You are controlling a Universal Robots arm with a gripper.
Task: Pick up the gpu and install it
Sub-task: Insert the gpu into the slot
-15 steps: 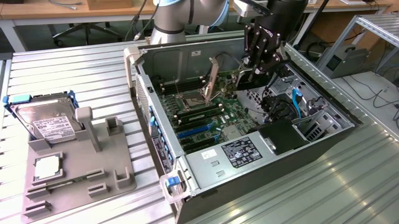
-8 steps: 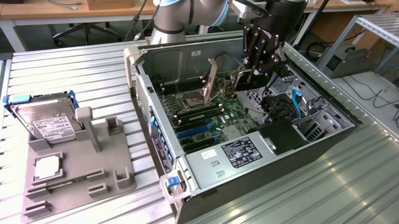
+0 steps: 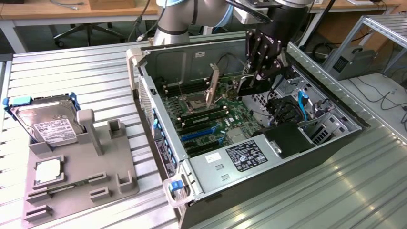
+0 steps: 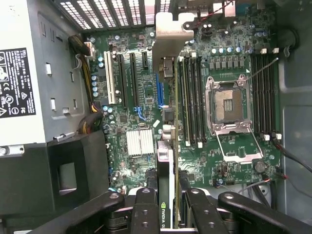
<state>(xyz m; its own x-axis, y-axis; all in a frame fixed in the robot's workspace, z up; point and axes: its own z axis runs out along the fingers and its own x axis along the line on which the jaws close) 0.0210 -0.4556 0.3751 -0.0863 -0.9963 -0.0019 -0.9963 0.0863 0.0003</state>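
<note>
Holding the gpu (image 4: 164,161) on edge, your gripper (image 4: 170,204) is clamped on it: line it square with the blue PCIe slot (image 4: 158,93) beyond the gripper, press evenly.

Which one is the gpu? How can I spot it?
Look inside the open computer case, at the green motherboard. The gpu is the thin card standing on its edge, gripped by the tool. Unlike the slots lying flat beside it, it sticks up and has a silvery bracket at one end.

Exterior view: high, angled down over the open dark metal computer case (image 3: 219,202). Wrist view: close above its green motherboard (image 3: 216,120) (image 4: 146,92), which both share.
</note>
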